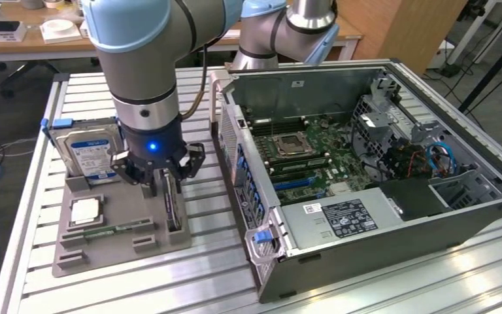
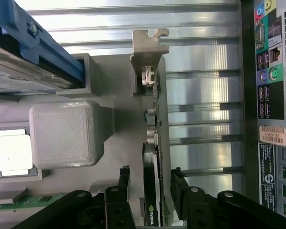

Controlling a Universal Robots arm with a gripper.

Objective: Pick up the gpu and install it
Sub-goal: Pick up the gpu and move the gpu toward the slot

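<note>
The gpu (image 2: 153,157) – upright between spread fingers (image 2: 178,187).

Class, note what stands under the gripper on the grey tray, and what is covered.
The gpu stands on edge in the grey tray, between the jaws of the open gripper. Its lower edge is hidden in the tray's slot.

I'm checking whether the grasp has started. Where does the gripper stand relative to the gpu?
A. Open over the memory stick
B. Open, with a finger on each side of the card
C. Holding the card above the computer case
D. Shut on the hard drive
B: in the wrist view the gripper is open, one finger on each side of the gpu, which stands on edge in the grey holder.
</note>
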